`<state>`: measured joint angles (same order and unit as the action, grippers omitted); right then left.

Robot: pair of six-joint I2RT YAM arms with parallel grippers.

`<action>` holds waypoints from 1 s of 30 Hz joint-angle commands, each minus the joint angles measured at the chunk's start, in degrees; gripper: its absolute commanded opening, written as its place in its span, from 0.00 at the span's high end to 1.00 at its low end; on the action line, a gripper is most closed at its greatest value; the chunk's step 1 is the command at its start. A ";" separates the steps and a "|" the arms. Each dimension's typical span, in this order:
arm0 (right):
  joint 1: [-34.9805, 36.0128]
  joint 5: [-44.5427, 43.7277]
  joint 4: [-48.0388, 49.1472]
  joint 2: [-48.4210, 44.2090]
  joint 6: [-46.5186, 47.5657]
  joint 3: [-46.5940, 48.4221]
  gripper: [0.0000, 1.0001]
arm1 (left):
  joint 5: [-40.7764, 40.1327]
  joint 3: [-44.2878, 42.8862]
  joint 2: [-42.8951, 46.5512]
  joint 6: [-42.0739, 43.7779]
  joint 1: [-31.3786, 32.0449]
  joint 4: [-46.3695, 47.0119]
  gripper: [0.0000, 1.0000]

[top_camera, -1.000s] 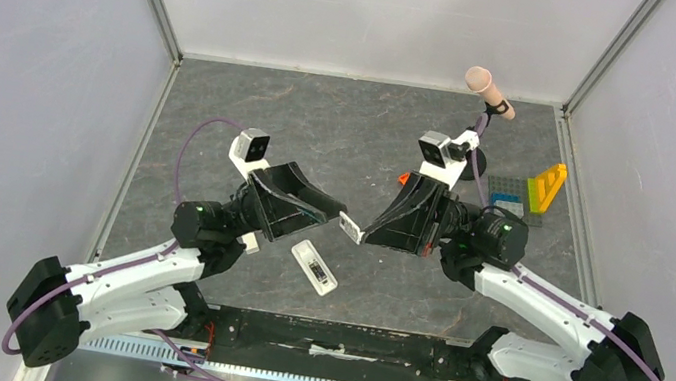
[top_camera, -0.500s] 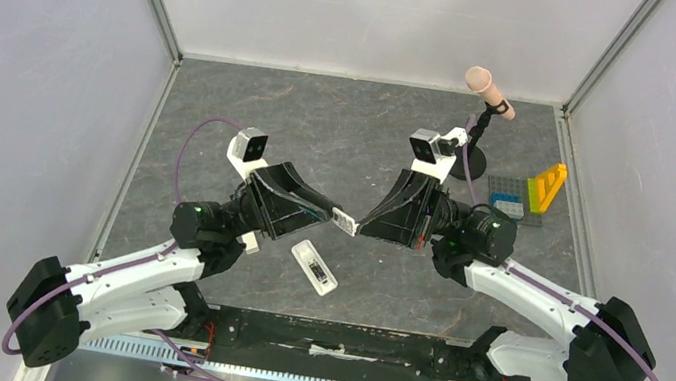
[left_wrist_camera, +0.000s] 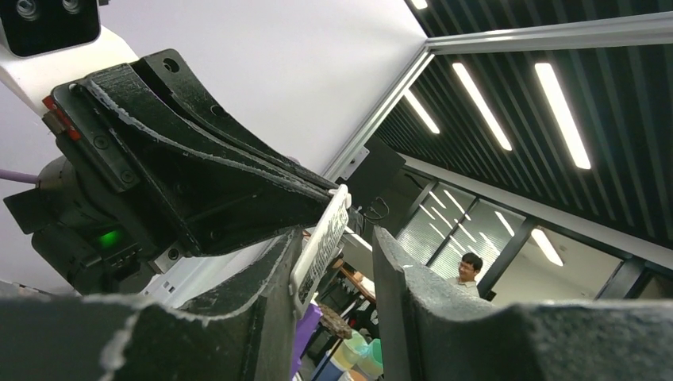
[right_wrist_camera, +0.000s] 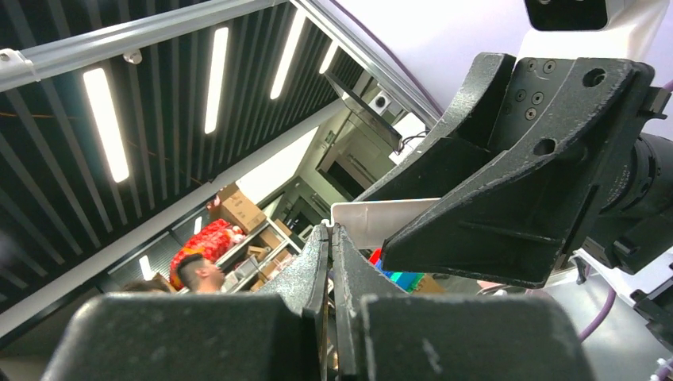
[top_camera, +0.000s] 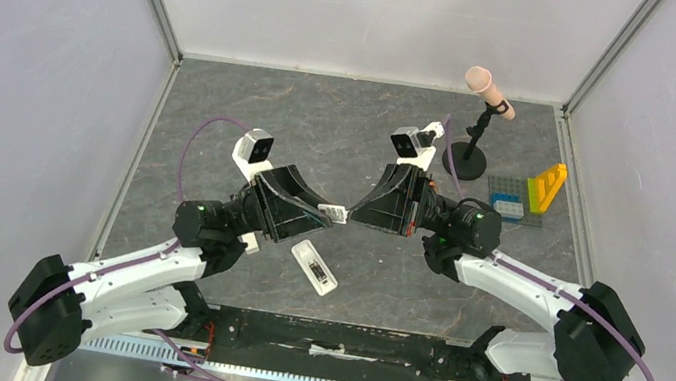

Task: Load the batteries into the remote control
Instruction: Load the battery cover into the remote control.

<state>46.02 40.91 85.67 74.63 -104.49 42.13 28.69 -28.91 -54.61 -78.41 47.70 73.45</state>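
A small thin white plate point(top_camera: 336, 213) with print on one face hangs above the table's middle. My right gripper point(top_camera: 350, 218) is shut on its edge, as the right wrist view shows at the right gripper point(right_wrist_camera: 329, 228) and plate point(right_wrist_camera: 381, 218). My left gripper point(top_camera: 329, 216) meets it from the left. In the left wrist view the plate point(left_wrist_camera: 324, 242) lies against one finger of the left gripper point(left_wrist_camera: 340, 238), with a gap to the other. The white remote control point(top_camera: 314, 268) lies below on the table, dark recess up. I cannot make out any batteries.
A microphone on a black stand point(top_camera: 469, 155) is at the back right. Coloured toy bricks on a grey baseplate point(top_camera: 520, 196) lie to its right. Metal frame posts and pale walls close in the table on three sides.
The right arm has carried the white plate to the left, into the left gripper's jaws. The left jaws have narrowed around it. The remote has not moved.
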 commanded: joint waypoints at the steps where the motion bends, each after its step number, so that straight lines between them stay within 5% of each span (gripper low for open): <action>1: -0.06 -1.53 16.51 -0.23 -2.32 0.51 1.00 | 1.93 -1.34 0.45 -2.43 0.20 3.39 0.61; 13: -0.05 -1.27 15.58 -2.65 -1.58 -1.06 1.00 | -0.41 0.54 1.18 -1.67 0.20 3.44 0.72; 16: -0.06 -0.75 13.69 -3.59 -0.65 -1.51 1.00 | -0.72 0.61 1.22 -1.48 0.20 3.20 0.98; 19: -0.05 0.14 9.34 -5.68 2.33 -2.79 0.96 | -1.10 0.65 1.75 -0.66 0.20 1.98 0.98; 25: -0.05 0.52 -13.02 -14.26 16.94 -5.39 0.61 | -1.91 0.02 6.88 5.24 0.18 -13.40 0.98; 30: -0.01 -1.29 -43.64 -21.36 35.47 -0.72 0.50 | -2.48 -0.68 11.45 8.53 0.20 -27.59 0.98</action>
<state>45.95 40.64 66.92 57.19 -86.41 36.95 27.07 -28.45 -45.74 -75.31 47.97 57.89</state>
